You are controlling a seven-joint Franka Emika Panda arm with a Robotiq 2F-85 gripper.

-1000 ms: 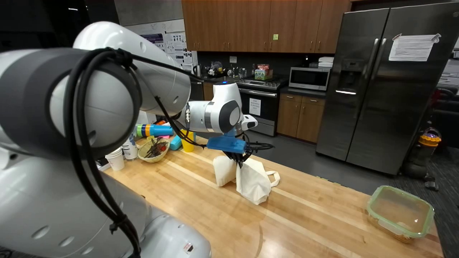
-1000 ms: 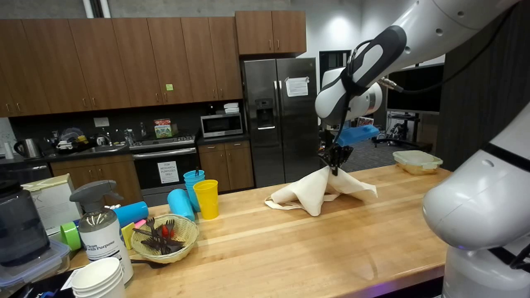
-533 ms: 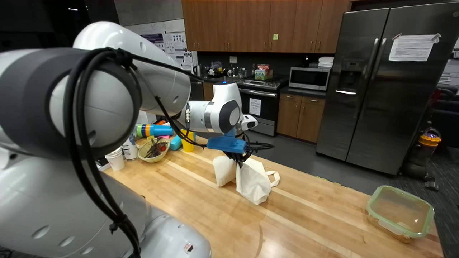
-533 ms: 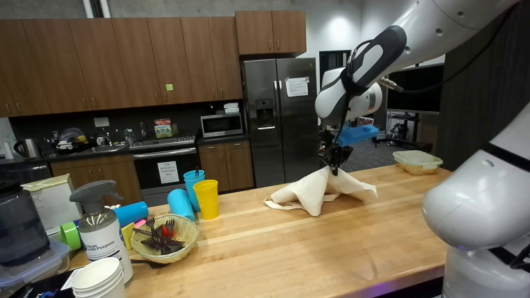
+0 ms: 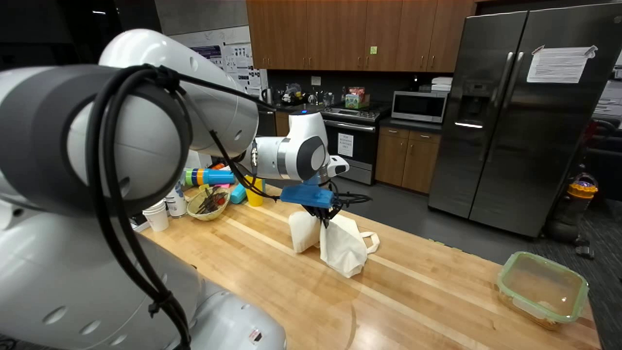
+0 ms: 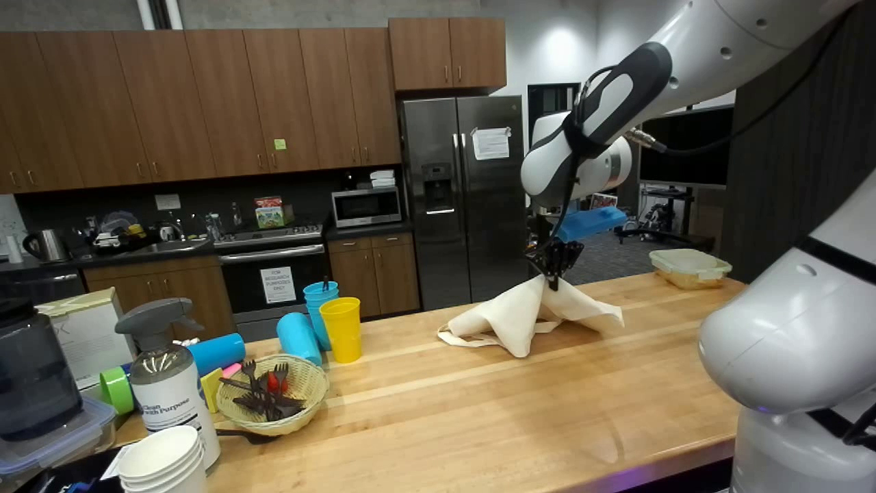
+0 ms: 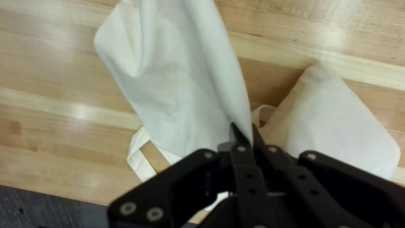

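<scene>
Basket (image 6: 315,389): woven; dark forks (image 6: 265,400) inside, something red (image 6: 276,383) (too small to name) among them;
Yellow cup (image 6: 341,332): upright — a blue cup (image 6: 298,337) lies near it;
Spray bottle (image 6: 171,394): grey-headed, upright; nested white cups (image 6: 164,459) just beside;
Lidded container (image 5: 544,287): green-rimmed; near one end of the table (image 5: 413,301);
Stove (image 6: 239,281): white notice (image 6: 277,284) on its front; a microwave (image 6: 367,207) to the right;
Fridge (image 6: 479,226): dark, two doors — paper sheet (image 6: 491,144) stuck on one

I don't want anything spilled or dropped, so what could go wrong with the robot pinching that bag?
The gripper pinches just a small fold of the cloth bag, so it might slip out. The strap lies loose and could catch on something. The yellow cup stands on the same table, so a swinging bag might tip it over.
</scene>
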